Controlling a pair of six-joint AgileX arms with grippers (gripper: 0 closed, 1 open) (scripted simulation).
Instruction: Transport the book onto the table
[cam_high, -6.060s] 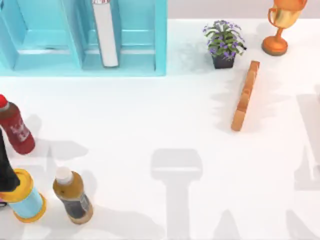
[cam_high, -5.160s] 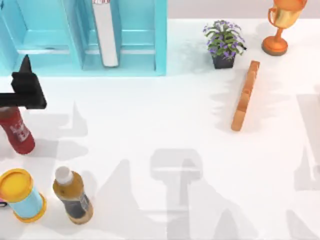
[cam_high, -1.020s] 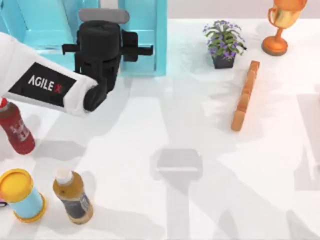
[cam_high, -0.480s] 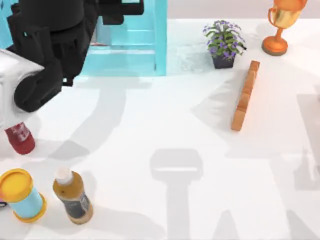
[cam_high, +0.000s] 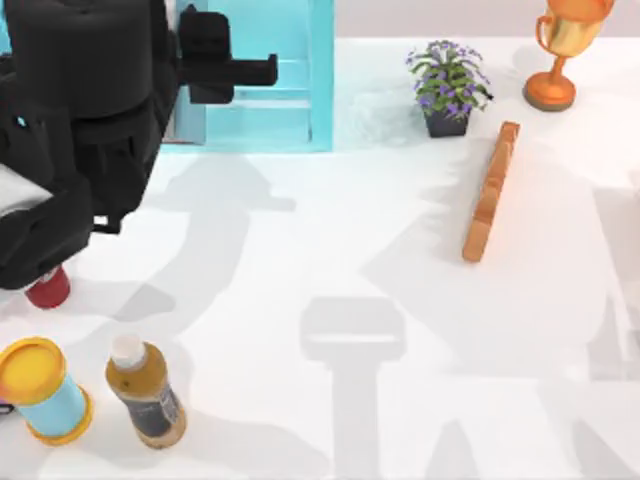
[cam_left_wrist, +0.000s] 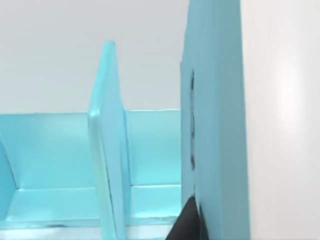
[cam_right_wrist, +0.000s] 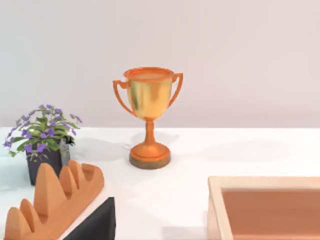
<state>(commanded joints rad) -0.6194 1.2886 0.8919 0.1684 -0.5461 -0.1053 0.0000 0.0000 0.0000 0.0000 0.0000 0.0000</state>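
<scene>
The book (cam_left_wrist: 215, 125) is pinched upright in the left gripper (cam_high: 205, 70), up over the blue shelf (cam_high: 300, 110), one dark finger (cam_left_wrist: 186, 225) flat on its cover. I'd clear the divider, then swing out over the table (cam_high: 350, 250). The top view hides that grip; the left wrist view shows it. The right arm's idle off right.

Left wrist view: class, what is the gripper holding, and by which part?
The book, apparently: the left gripper clamps it across its covers near one edge, one dark finger pressed on the teal cover.
</scene>
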